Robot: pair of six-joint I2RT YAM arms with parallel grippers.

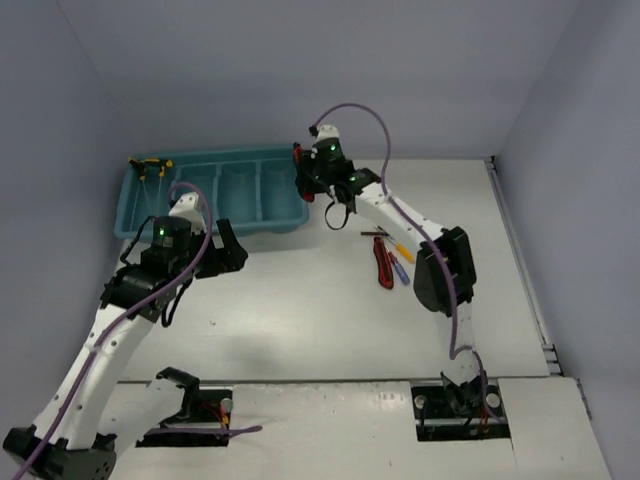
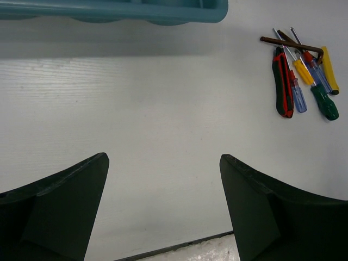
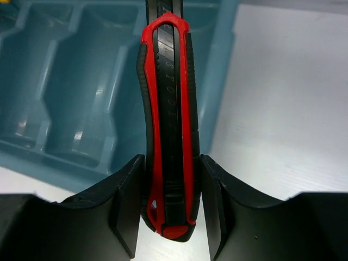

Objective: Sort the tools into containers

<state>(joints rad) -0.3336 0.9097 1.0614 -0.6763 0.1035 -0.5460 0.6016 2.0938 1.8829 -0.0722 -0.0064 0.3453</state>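
Right gripper (image 3: 170, 159) clamped across red cutter (image 3: 168, 92), above tray (image 3: 220, 65) rim. Likely stiff, light; flat sides suit pinch. Left gripper (image 2: 163, 157) spread, empty.

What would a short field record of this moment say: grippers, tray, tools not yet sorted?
right gripper: shut on red-and-black tool, above the right end of the tray
left gripper: open, empty, over the table in front of the tray
tray contents: yellow-and-black tool at far-left corner
loose tools: clustered on the table, right of the tray
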